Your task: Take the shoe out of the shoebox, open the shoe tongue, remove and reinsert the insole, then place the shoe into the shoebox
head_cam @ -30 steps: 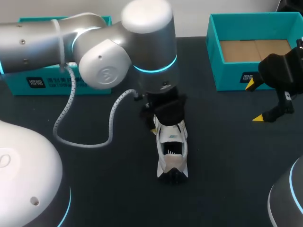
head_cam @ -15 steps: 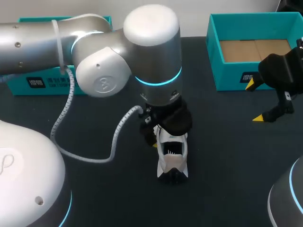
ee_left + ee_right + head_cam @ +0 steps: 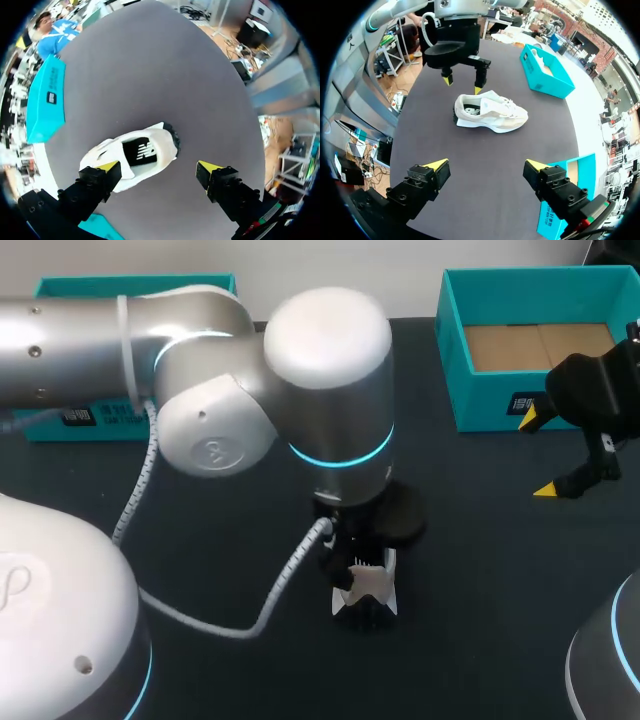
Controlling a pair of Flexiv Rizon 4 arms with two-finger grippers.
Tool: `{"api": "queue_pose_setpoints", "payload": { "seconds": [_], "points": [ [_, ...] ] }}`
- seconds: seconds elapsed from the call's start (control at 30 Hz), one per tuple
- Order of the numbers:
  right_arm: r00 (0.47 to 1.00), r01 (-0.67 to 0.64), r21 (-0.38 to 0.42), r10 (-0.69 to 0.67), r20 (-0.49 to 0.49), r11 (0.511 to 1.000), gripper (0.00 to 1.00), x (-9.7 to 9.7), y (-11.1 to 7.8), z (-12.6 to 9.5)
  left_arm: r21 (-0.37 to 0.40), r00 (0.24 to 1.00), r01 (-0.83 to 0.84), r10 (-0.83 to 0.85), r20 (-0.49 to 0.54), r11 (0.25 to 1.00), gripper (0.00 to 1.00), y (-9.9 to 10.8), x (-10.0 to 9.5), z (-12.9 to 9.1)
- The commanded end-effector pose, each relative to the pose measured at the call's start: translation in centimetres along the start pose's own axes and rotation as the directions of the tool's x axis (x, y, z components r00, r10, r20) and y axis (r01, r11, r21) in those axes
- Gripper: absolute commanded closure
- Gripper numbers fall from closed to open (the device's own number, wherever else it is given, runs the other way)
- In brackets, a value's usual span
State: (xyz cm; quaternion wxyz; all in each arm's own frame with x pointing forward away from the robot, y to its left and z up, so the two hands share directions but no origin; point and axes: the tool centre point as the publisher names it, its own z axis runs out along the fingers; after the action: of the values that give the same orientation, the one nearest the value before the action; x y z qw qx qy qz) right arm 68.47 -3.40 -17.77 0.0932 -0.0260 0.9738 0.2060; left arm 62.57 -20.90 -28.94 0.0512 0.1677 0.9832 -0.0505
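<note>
Head view: the shoe (image 3: 366, 592) is lying on the surface (image 3: 500, 570), outside the shoebox (image 3: 455, 360), mostly hidden under the left arm (image 3: 200, 370).

Left wrist view: the left tool (image 3: 159, 167) is hovering over the shoe's heel end with fingers apart, probably lining up for the insole.

Right wrist view: the right tool (image 3: 485, 164) is waiting with fingers spread, well clear of the shoe.

Dark surface (image 3: 480, 570) shows on every side of the white low-top sneaker (image 3: 490, 111), leaving its toe and flanks reachable. Over its heel hangs the left gripper (image 3: 159, 167), fingers (image 3: 106, 169) spread, under the bulky silver arm (image 3: 320, 390). The open teal cardboard shoebox (image 3: 500, 405) stands well apart, at the right rear.
</note>
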Motion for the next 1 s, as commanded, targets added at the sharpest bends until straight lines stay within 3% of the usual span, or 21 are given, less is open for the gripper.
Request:
{"api": "queue_pose_setpoints", "payload": {
  "seconds": [0.03,0.13,0.2,0.3,0.7,0.97,1.0],
  "points": [
    [1.0,0.0,0.003,0.0,-0.003,1.0,0.0,-0.2,0.1,0.2,0.058,0.977,0.214,-0.214,-0.003,0.975,0.04,-0.3,0.7,1.4],
    [1.0,0.0,0.003,0.0,-0.003,1.0,0.0,-0.2,0.1,0.2,0.078,0.972,0.231,-0.233,0.013,0.97,0.12,-0.3,1.0,1.8],
    [1.0,0.0,0.003,0.0,-0.003,1.0,0.0,-0.2,0.1,0.2,0.063,0.974,0.224,-0.225,0.013,0.973,0.11,-0.5,1.0,2.4],
    [1.0,0.0,0.003,0.0,-0.003,1.0,0.0,-0.2,0.1,0.2,0.038,0.981,0.192,-0.193,0.013,0.981,0.0,-0.9,0.8,3.7],
    [1.0,0.0,0.003,0.0,-0.003,1.0,0.0,-0.2,0.1,0.2,-0.028,0.979,0.203,-0.203,0.004,0.979,0.03,-1.0,1.4,7.4],
    [1.0,0.0,0.003,0.0,-0.003,1.0,0.0,-0.2,0.1,0.2,-0.042,0.972,0.232,-0.233,-0.014,0.972,0.16,-1.1,1.7,9.8],
    [1.0,0.0,0.003,0.0,-0.003,1.0,0.0,-0.2,0.1,0.2,-0.043,0.972,0.231,-0.232,-0.02,0.972,0.25,-1.1,1.8,10.0]
  ]
}}
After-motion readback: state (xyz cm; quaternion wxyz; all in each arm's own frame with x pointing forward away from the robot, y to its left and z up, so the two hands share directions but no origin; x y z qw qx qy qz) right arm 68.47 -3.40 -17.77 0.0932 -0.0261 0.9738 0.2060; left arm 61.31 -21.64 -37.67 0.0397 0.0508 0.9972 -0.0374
